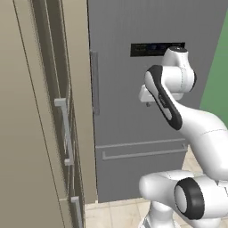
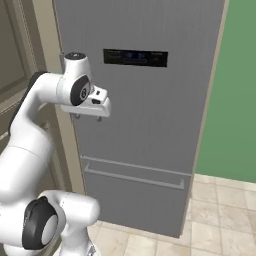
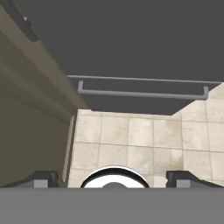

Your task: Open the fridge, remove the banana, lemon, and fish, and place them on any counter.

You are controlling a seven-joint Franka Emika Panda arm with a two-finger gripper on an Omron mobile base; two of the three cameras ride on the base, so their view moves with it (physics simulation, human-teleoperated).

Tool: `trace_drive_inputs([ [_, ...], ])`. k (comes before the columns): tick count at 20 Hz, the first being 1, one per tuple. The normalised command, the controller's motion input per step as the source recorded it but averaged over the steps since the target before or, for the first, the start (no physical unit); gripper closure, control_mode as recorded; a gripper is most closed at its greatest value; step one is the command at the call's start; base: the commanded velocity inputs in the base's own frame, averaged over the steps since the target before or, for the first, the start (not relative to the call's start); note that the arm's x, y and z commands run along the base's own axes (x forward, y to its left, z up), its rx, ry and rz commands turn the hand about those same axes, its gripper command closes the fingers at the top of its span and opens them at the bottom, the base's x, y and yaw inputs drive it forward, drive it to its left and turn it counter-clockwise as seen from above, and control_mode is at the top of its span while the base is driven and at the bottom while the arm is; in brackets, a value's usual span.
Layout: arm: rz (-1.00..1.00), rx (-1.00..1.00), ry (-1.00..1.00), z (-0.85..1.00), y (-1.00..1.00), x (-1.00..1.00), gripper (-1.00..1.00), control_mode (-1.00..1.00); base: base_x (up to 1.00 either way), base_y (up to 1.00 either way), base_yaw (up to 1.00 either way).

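Hand view: gripper (image 3: 112,177) spread wide, aimed at floor.
Fridge (image 1: 133,111): shut.
Handle (image 1: 94,82): left, unreached.

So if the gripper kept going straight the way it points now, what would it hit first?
The gripper, open, points down in front of the closed fridge. Its line seems to end on the tiled floor, short of the lower drawer handle, though depth is unclear.

Fridge (image 1: 133,111): tall matte grey appliance, door shut, filling the frame's centre. Vertical bar handle (image 1: 95,82) at upper left; horizontal drawer handle (image 1: 144,152) below.
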Motion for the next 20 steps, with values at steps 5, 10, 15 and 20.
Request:
trace_drive_inputs([
  [5,0.00,0.00,0.00,0.00,0.00,0.00,-1.00,1.00,-0.52,0.23,0.09],
  [10,0.00,0.00,0.00,0.00,0.00,0.00,-1.00,1.00,0.00,0.03,0.00],
  [15,0.00,0.00,0.00,0.00,0.00,0.00,-1.00,1.00,0.00,0.00,0.00],
  [20,0.02,0.00,-0.03,-0.05,0.09,0.00,-1.00,-1.00,0.00,0.12,0.00],
])
